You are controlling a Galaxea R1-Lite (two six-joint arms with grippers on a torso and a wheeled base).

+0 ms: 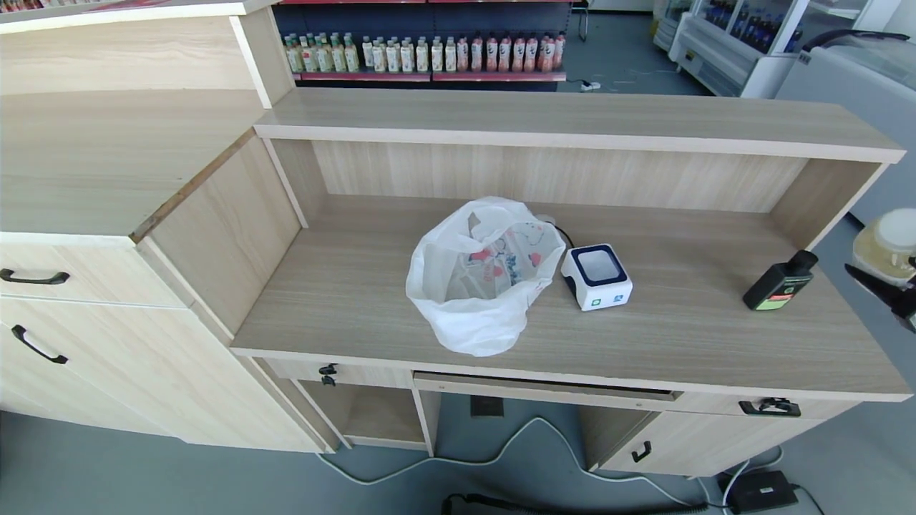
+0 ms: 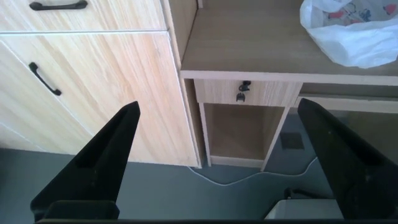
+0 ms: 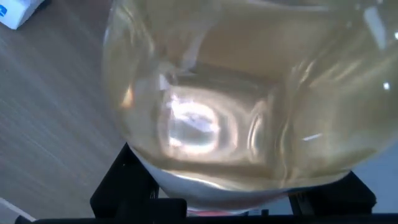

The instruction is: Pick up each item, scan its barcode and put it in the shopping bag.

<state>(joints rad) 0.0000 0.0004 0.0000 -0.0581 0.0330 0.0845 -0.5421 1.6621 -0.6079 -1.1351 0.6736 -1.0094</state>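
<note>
Here's the scanner (image 1: pixel 596 277), a small white box with a dark window on top, sitting about mid-way along the wooden counter (image 1: pixel 680 336). Its cable (image 1: pixel 565 234) runs off behind it. Touching the scanner on its left side is the white plastic bag (image 1: pixel 486 275). Its mouth gapes open and upward, with some printed packaging visible inside (too crumpled to make out what).

Well to the right of the scanner, a dark bottle (image 1: pixel 780 281) with a black cap stands upright on the counter. Farther right again, past the counter's end, the right gripper (image 1: pixel 891 286) is up in the air with a pale bottle (image 1: pixel 887 250) clamped between its jaws. It holds yellowish liquid and has a white cap. From the wrist, that pale bottle (image 3: pixel 249 93) looms right in front of the camera, with the dark fingers (image 3: pixel 130 186) pressed against its lower end and a corner of the scanner (image 3: pixel 15 12) beyond.

Over on the bag's side of the scanner, the left gripper (image 2: pixel 217 109) is up above counter level. Its jaws are spread wide with nothing between them. It faces the cupboard (image 2: pixel 112 81) fronts, and the bag (image 2: pixel 354 31) bulges over the counter edge.
</note>
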